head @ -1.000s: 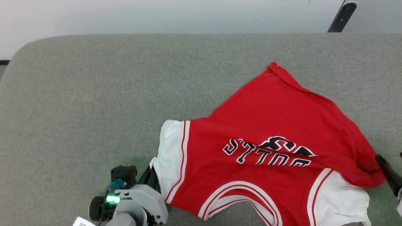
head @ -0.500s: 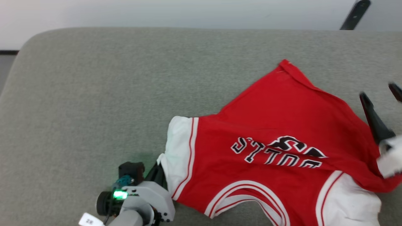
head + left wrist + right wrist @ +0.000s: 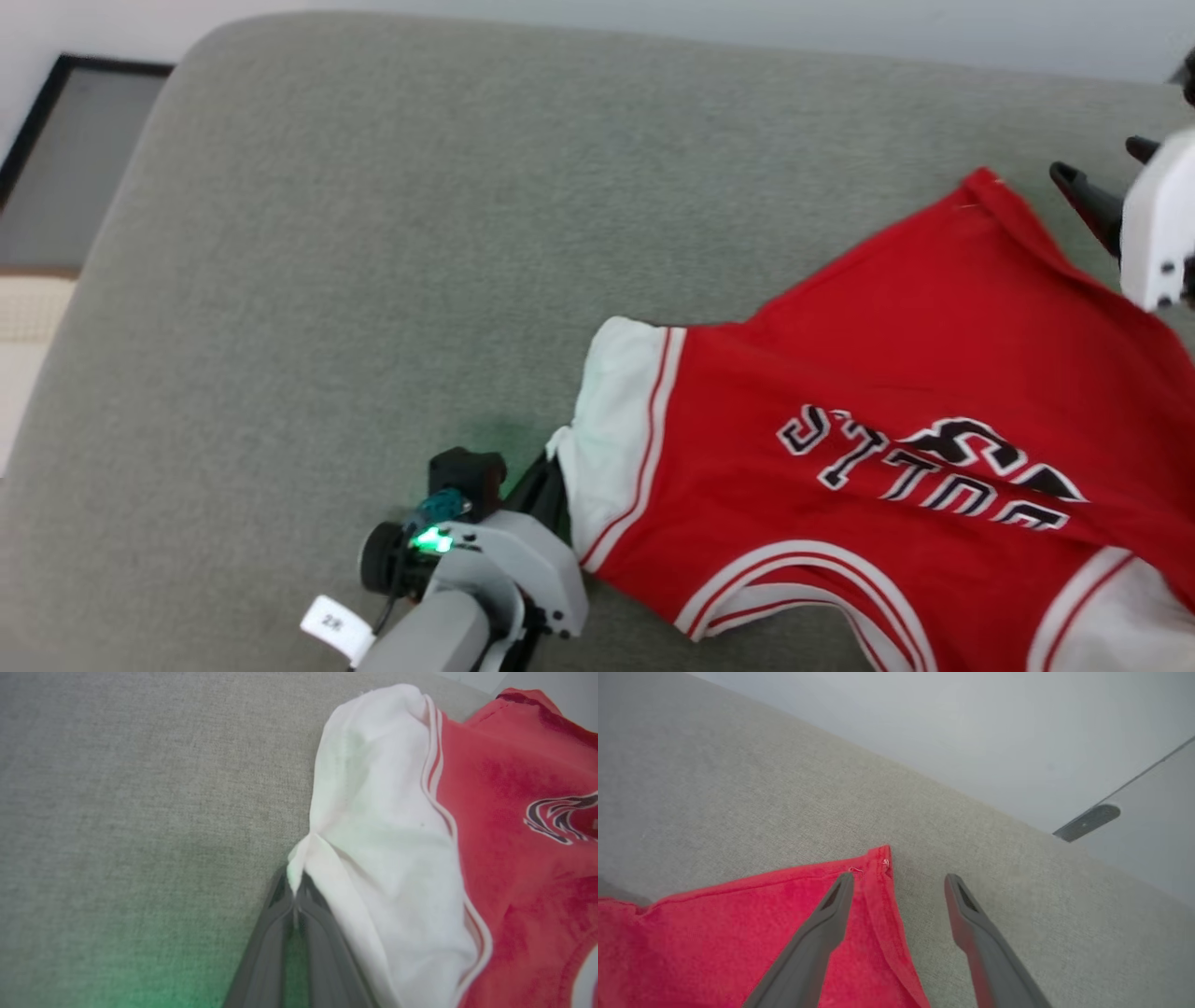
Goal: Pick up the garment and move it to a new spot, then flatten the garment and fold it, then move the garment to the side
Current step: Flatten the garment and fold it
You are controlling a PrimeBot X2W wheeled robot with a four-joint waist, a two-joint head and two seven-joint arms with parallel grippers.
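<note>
**Far-corner approach, garment pinned at the near sleeve.** The garment [image 3: 887, 392] lies spread but crooked on the grey woven tabletop [image 3: 373, 233], filling the right half of the head view and running off its lower and right edges; its long axis slants from the white sleeve panel [image 3: 383, 835] at the near left to a pointed red corner [image 3: 880, 858] at the far right.

The left fingers [image 3: 295, 896] are pressed fully together on the outer edge of that white panel, a small peak of cloth caught between their tips; the fabric beside them puckers toward the pinch.

The right fingers [image 3: 899, 879] stand wide apart and hold nothing. In the right wrist view one finger lies over the red cloth and the other over bare tabletop, so the hemmed edge runs up between them, with the corner just ahead of and between the tips; the tips are well above the cloth, not touching it.

The right arm is plainly the nearer to this corner, the left being well apart from it at the opposite end; a grasp here would probably let the two arms draw the cloth taut along its slant.

The body is bright red, with black-and-white lettering [image 3: 924, 462] reading upside down from the head view; thin red-and-white stripes edge the white sleeves and the neckline at the near edge; the red field shows shallow wrinkles, not yet flat.
</note>
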